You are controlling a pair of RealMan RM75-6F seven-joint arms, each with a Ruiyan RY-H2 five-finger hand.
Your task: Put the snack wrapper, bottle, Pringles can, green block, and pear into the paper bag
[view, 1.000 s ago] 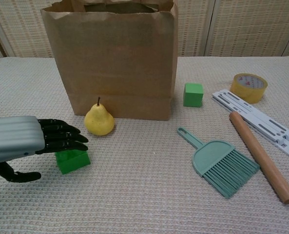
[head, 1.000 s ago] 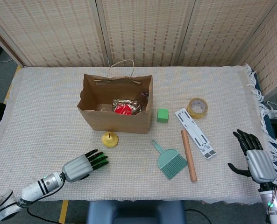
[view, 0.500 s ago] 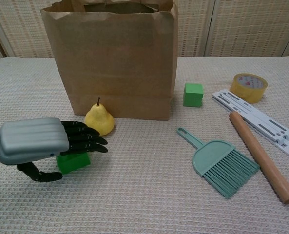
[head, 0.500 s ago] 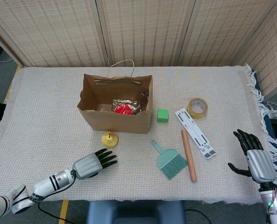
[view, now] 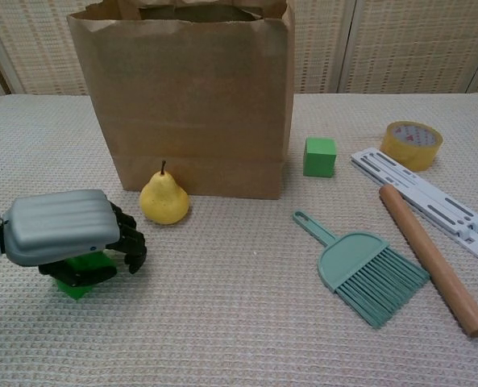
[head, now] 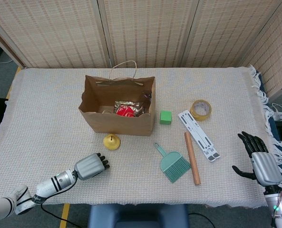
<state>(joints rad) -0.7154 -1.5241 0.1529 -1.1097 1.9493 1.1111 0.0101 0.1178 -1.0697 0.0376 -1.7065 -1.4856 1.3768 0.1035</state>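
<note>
- Where the head view looks down on the cloth-covered table, the paper bag stands open near the middle, a red can and a silver snack wrapper showing inside it.
- The pear sits just in front of the bag, and a green cube lies just right of it.
- The left hand lies palm down near the front edge, fingers curled under; what it covers is hidden here.
- The right hand hovers at the far right edge, fingers spread, holding nothing.
- Seen from the chest view, the left hand has its fingers closed over a green block, with the pear near its right, in front of the bag.
- A dustpan brush, wooden rolling pin and tape roll lie to the right.
</note>
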